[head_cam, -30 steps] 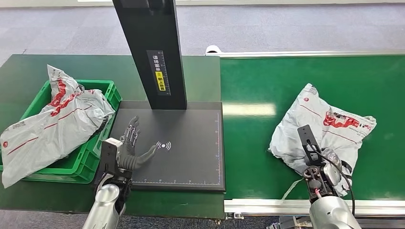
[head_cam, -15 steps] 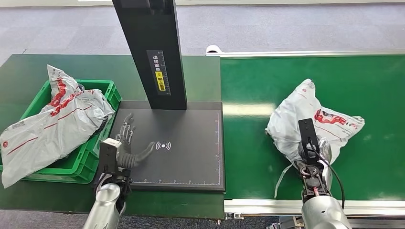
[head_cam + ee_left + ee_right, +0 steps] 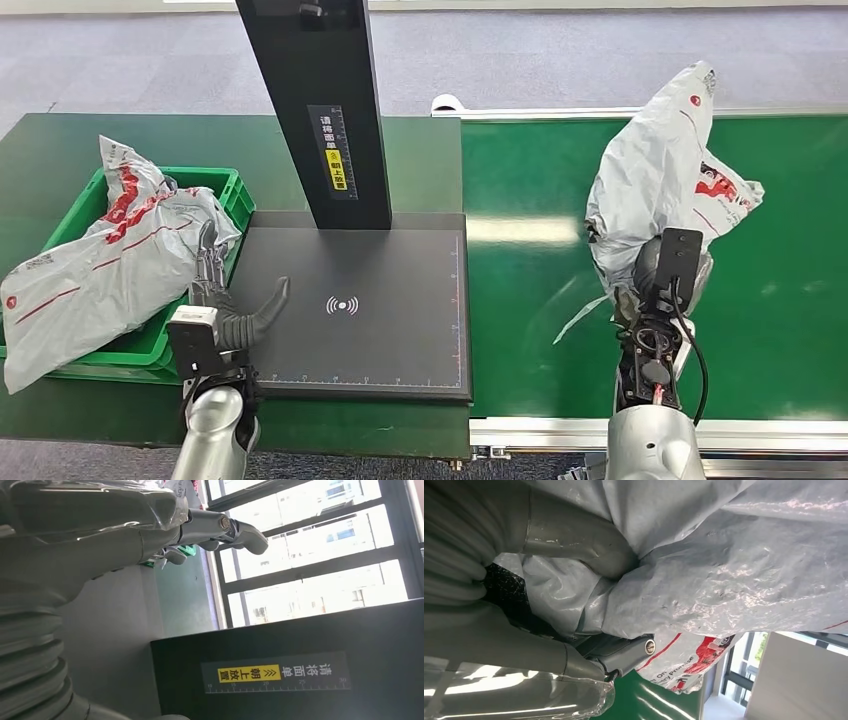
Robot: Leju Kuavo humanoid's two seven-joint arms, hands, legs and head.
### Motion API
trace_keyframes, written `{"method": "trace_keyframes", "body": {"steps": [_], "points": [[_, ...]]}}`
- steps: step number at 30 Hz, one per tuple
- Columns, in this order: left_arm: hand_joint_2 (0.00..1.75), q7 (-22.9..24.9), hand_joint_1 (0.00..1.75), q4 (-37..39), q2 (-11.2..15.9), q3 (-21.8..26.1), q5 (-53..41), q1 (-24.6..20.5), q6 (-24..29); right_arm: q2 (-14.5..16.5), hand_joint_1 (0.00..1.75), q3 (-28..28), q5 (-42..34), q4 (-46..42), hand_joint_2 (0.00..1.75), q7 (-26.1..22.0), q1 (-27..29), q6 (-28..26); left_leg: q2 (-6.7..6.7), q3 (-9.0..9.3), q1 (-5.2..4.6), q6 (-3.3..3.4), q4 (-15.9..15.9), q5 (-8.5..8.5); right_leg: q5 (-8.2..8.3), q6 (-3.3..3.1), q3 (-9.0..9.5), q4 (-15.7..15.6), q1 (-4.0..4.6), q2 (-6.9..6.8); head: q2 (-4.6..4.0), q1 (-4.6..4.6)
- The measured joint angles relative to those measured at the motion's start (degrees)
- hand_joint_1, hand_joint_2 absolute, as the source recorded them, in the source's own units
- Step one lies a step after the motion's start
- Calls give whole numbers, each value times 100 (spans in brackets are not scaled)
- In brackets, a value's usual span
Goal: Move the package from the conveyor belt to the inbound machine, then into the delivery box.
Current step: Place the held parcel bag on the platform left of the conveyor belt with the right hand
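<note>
- My right hand (image 3: 655,290) grips the package (image 3: 665,170), a grey plastic mailer bag with red print, and holds it up above the green conveyor belt (image 3: 780,300), near the belt's front edge.
- The bag stands tall above my wrist, its top reaching past the belt's far rail; a loose tail of plastic hangs down on the side toward the inbound machine (image 3: 380,300).
- In the right wrist view my thumb (image 3: 574,535) presses into a deep fold of the package (image 3: 724,570), and my darker fingers (image 3: 624,652) wrap it from the other side, so the crumpled plastic is bunched between them.
- My left hand (image 3: 225,300) holds nothing. Its fingers (image 3: 208,262) are spread and stretched out, with the thumb pointing across the near left corner of the inbound machine's black plate.
- That hand sits at the plate's left edge, just beside the green delivery box (image 3: 160,345); whether it touches the plate I cannot tell.
- In the left wrist view my extended fingers (image 3: 235,527) point off toward bright windows, with the machine's black column (image 3: 300,670) and its yellow label nearby.
- The delivery box sits on the green table (image 3: 60,150), near its front left part, and a second grey bag (image 3: 110,255) with red print lies in it, spilling over the box's front left rim.
</note>
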Motion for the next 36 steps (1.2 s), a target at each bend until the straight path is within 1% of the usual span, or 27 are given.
{"method": "trace_keyframes", "body": {"steps": [3, 5, 8, 11, 14, 16, 18, 23, 27, 32, 34, 36], "points": [[175, -194, 0, -75, -23, 11, 233, 30, 162, 88, 175, 116, -317, -237, 175, -407, 98, 259, 0, -1, 0, 0, 0, 0, 0, 0, 0, 0, 0, 0, 0, 1], [175, -295, 0, -175, -42, 20, 455, 50, 338, 198, 175, 327, -575, -566, 175, -643, 224, 493, 2, -1, 1, 0, 0, 0, 0, 0, -2, 0, 1, 1, 0, 0], [175, -332, 0, -351, -46, 13, 697, 73, 532, 366, 175, 763, -699, -1054, 175, -674, 422, 745, 3, -1, 3, -1, -1, -1, -1, -1, -5, 1, 2, 1, 0, -1], [175, -335, 0, -478, -46, -24, 813, 81, 588, 507, 175, 1264, -543, -1416, 175, -708, 605, 945, 4, -1, 4, -1, -2, 0, -1, -1, -5, 1, 3, 1, 0, -1], [175, -337, 0, -544, -46, -87, 843, 79, 594, 632, 175, 1799, -358, -1699, 175, -814, 767, 1038, 6, 0, 4, -1, -2, 0, -1, -1, -4, 1, 3, 1, -1, 0], [175, -336, 0, -569, -45, -118, 844, 79, 601, 699, 175, 2060, -321, -1829, 175, -845, 833, 1049, 5, 0, 3, -1, -2, 1, -1, -1, -3, 1, 3, 1, -1, 1], [175, -336, 0, -586, -45, -124, 846, 79, 612, 738, 175, 2212, -312, -1915, 175, -856, 870, 1050, 3, 0, 2, 0, -1, 2, -1, -1, -1, 0, 2, 0, 0, 1], [175, -337, 0, -627, -45, -128, 867, 79, 649, 769, 175, 2395, -313, -2043, 175, -870, 937, 1085, 3, 0, 0, 1, 0, 1, 0, 0, -2, 0, 0, 0, 0, 0], [175, -337, 0, -698, -42, -171, 928, 76, 752, 775, 175, 2613, -300, -2125, 175, -935, 1004, 1339, 4, 0, 1, 0, -1, 1, -1, -1, -2, 0, 1, 1, 0, -1], [175, -337, 0, -712, -34, -278, 969, 51, 842, 838, 175, 3262, 24, -2111, 175, -930, 1084, 1884, 7, 0, 4, 0, -3, 1, -1, -1, -2, 1, 4, 2, 0, 0], [175, -337, 0, -716, -28, -298, 1019, 43, 862, 855, 175, 3588, 201, -1963, 175, -845, 1053, 2061, 7, 0, 4, 0, -4, 2, -1, -1, -2, 2, 5, 2, -1, 0], [175, -337, 0, -732, -16, -308, 1069, 41, 870, 857, 175, 3903, 426, -1690, 175, -705, 985, 2120, 7, 0, 4, 0, -4, 2, -1, -1, -2, 2, 5, 2, -1, 1]]}}
